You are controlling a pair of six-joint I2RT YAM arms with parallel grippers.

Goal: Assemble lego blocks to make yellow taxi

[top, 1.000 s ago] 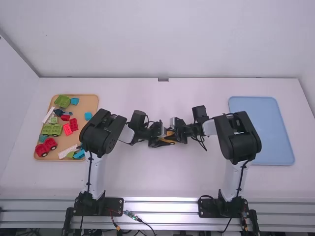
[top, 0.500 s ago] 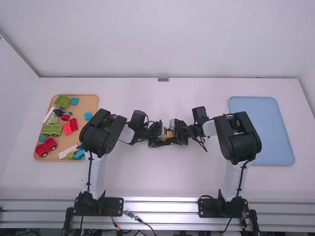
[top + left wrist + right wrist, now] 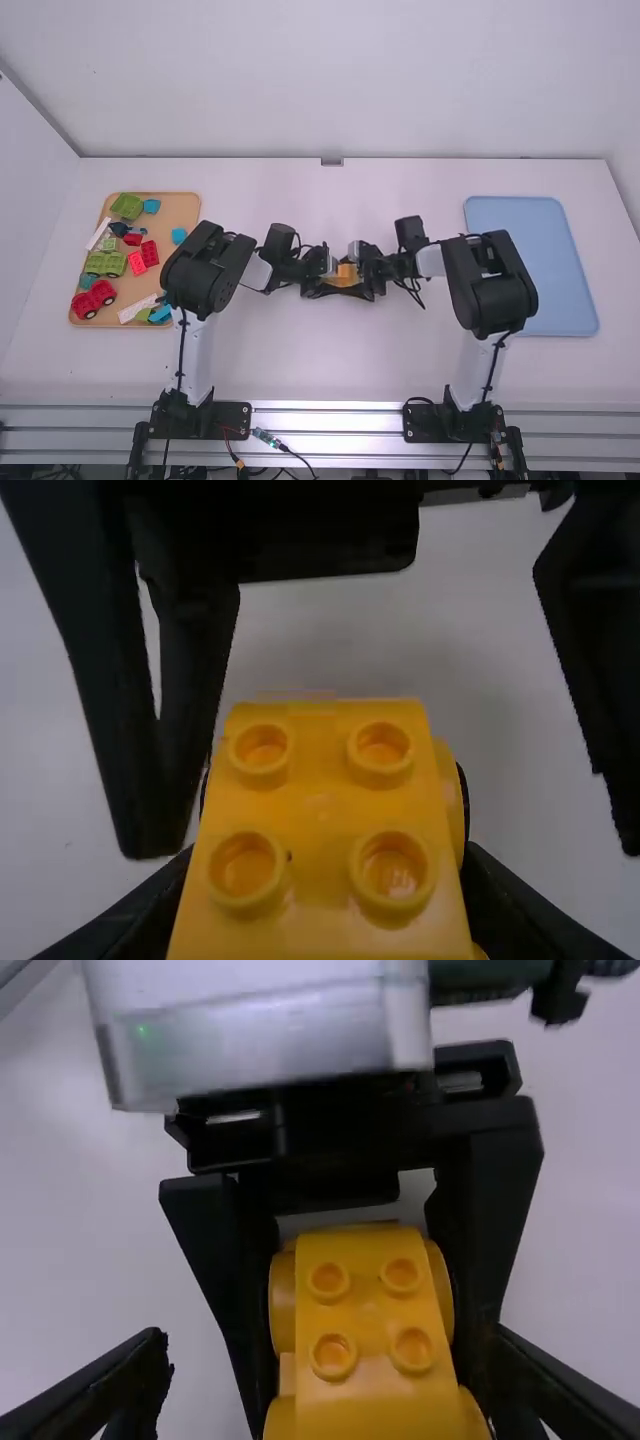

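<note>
Yellow block (image 3: 347, 274) mid-table, held up btwn the 2 grippers in high view, studded face toward both wrist cams, 4 studs visible; long axis looks to run roughly L-R across table, from one arm's gripper to the other's, but full length can't be confirmed b/c block is cut off by the edge in both wrist views. L gripper (image 3: 334, 285) clenched on block, one finger per side; R gripper (image 3: 365, 284) spread open around it, at least one finger clearly apart from block. Rounded yellow parts (image 3: 283, 1302) jut from block's sides, prob. wheels but can't tell for sure. Underside of block hidden; in high view its sides are mostly covered by black fingers, studs too small to make out there. Tan tray (image 3: 181, 205) on table's L side w/ green block (image 3: 127, 206), blue block (image 3: 151, 206), 2 red bricks (image 3: 150, 253) side by side, green vehicle (image 3: 105, 264), red vehicle (image 3: 92, 300) near its near-L corner, white piece (image 3: 137, 309), plus other small pcs partly overlapping, hard to ID; tray's R edge partly behind L arm (image 3: 206, 270). Blue tray (image 3: 540, 260) on table's R side, part of it hidden by R arm (image 3: 492, 280)
</note>
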